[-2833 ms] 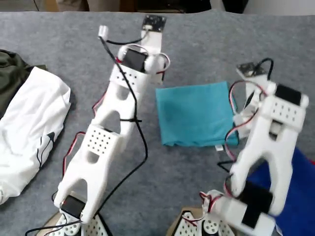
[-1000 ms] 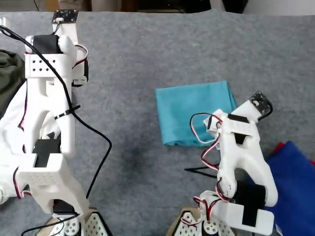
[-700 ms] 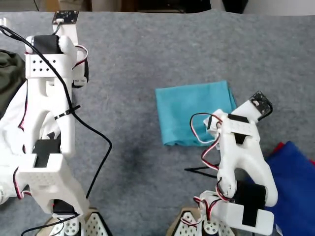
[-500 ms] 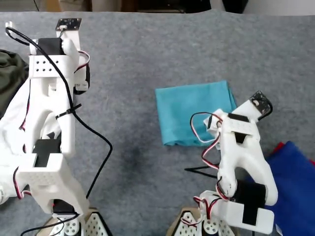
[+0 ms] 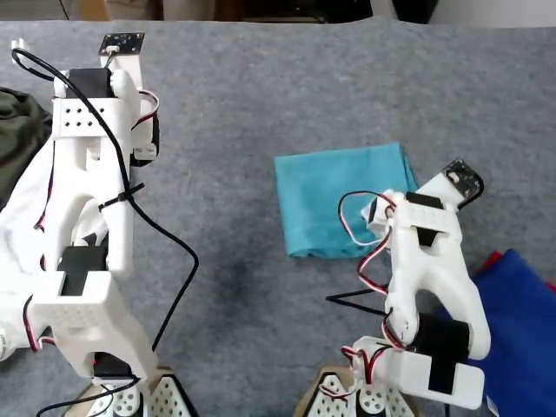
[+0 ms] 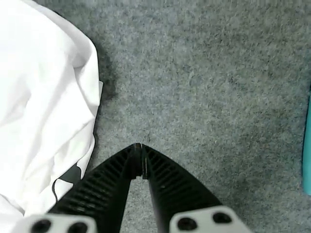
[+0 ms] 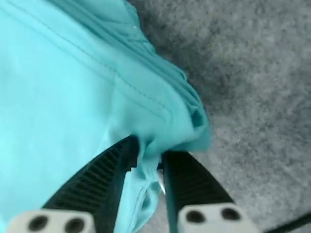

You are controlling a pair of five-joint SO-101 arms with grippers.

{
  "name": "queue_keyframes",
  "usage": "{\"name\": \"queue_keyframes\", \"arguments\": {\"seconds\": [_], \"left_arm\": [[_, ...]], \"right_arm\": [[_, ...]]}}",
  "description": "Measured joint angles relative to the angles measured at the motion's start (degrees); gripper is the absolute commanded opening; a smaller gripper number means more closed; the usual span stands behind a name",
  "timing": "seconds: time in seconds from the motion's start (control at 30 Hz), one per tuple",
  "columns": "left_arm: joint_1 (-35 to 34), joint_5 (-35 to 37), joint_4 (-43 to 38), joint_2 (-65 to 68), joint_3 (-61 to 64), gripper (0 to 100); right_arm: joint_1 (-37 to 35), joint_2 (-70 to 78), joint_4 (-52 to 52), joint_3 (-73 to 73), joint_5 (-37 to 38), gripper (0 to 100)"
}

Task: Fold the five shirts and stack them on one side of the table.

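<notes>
Thin pinch on the teal shirt (image 5: 343,200)
Your right gripper (image 7: 148,155) nips only a corner fold of the folded teal shirt lying mid-desk (image 5: 347,87); pull and it may slip free or unfold. Your left gripper (image 6: 138,158), closed and empty, hangs beside the white shirt (image 6: 43,97).

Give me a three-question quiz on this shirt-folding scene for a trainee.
1. True or false: the teal shirt lies folded on the table.
2. Fill in: the left gripper, beside the white shirt, is ___.
3. The right gripper is shut on: A nothing, B the teal shirt, C the white shirt.
Key: 1 true; 2 shut; 3 B.
</notes>
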Motion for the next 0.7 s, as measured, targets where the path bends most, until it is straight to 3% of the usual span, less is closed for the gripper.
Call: {"name": "queue_keyframes", "arguments": {"seconds": [0.17, 0.53, 0.7], "left_arm": [[0.0, 0.0, 0.0, 0.0, 0.0, 2], [0.0, 0.0, 0.0, 0.0, 0.0, 2], [0.0, 0.0, 0.0, 0.0, 0.0, 2]], "right_arm": [[1.2, 0.0, -0.4, 0.0, 1.4, 0.2], [4.2, 0.0, -2.4, -2.1, 5.8, 0.4], [7.6, -3.3, 3.3, -6.0, 9.0, 0.4]]}}
